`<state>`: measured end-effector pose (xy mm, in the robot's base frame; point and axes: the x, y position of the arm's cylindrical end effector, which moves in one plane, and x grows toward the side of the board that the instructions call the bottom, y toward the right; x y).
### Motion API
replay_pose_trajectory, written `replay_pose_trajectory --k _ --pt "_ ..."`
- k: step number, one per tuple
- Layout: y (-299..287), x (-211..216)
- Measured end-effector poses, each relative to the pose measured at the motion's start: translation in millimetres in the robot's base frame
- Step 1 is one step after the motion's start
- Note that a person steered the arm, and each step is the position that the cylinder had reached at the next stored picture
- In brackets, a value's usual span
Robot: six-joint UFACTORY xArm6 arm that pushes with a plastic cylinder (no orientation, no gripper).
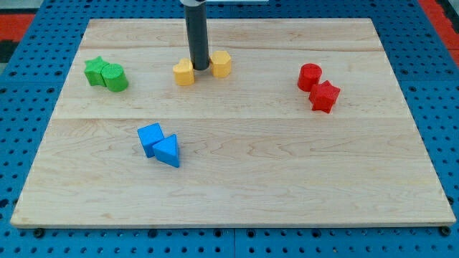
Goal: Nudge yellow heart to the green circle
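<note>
Blue blocks sit closest, bottom-left. Green circle is far left w/ a green star. Yellow heart touches my tip on its right side. No claw here, nothing held. Heart's prob light, hard, slidey: push its right side.
</note>
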<state>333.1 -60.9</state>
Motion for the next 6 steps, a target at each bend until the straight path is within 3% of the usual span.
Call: replay_pose_trajectory --k 1,2,3,4,5,6 --pt "-71 5" --pt "-90 14" --pt "-49 16" --pt "-16 44" --pt "-59 68" --pt "-70 23"
